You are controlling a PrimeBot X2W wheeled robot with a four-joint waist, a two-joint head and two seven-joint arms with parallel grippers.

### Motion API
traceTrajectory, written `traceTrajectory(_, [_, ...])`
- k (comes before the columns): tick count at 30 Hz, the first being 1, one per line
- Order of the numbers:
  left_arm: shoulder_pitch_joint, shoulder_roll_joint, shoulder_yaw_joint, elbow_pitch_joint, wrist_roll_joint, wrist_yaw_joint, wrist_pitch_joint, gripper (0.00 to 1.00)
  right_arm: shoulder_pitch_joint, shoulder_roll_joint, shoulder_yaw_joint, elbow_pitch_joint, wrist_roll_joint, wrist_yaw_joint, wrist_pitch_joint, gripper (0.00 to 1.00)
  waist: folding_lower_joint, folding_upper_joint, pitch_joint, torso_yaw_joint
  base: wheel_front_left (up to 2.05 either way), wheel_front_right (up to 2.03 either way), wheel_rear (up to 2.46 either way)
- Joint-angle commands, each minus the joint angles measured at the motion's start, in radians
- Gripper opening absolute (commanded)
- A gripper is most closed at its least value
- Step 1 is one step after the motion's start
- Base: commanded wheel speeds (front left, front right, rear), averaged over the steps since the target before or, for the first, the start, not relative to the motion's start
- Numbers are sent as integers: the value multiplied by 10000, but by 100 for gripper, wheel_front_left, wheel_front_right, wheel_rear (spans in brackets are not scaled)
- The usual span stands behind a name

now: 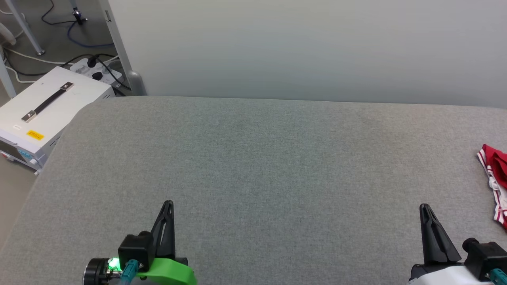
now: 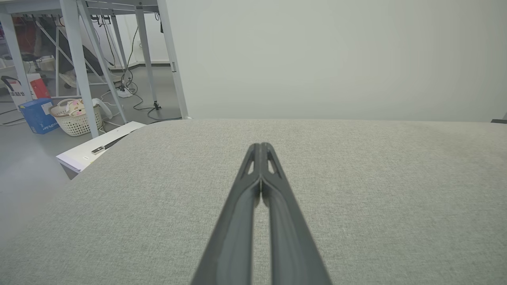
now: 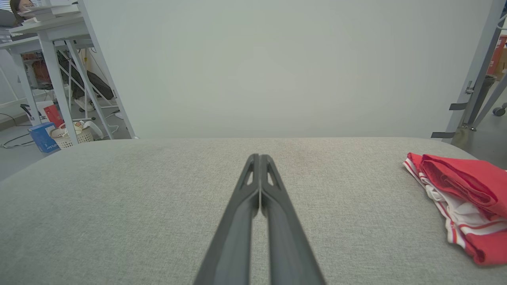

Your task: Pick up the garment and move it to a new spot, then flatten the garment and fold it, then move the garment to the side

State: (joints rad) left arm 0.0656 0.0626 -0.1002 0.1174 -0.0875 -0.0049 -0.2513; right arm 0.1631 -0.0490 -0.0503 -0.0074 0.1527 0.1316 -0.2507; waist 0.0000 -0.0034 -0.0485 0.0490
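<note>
Jersey T-shirt (image 3: 463, 186), red with white striped trim, lies bunched at the right edge of the grey table (image 1: 253, 158); judged light and limp, best pinched at a raised fold. Left gripper (image 1: 168, 206) and right gripper (image 1: 424, 206) are raised near the front edge, fingers pressed together, pointing forward, clear of the shirt.

Left gripper (image 2: 261, 147), fingers pressed together, empty, over grey padded table (image 2: 356, 190); white basket (image 2: 75, 118) and blue box (image 2: 37, 115) on floor.
</note>
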Motion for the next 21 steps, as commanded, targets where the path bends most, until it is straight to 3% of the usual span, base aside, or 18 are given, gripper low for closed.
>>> traceTrajectory(1, [-29, -7, 29, -48, 38, 2, 84, 0, -69, -4, 19, 3, -64, -2, 38, 0, 0, 2, 7, -6, 0, 0, 0])
traceTrajectory(21, [-132, -26, 189, -233, 176, 10, 484, 0, -327, -6, 99, 15, -305, -3, 445, 0, 0, 7, 86, -86, 0, 0, 0])
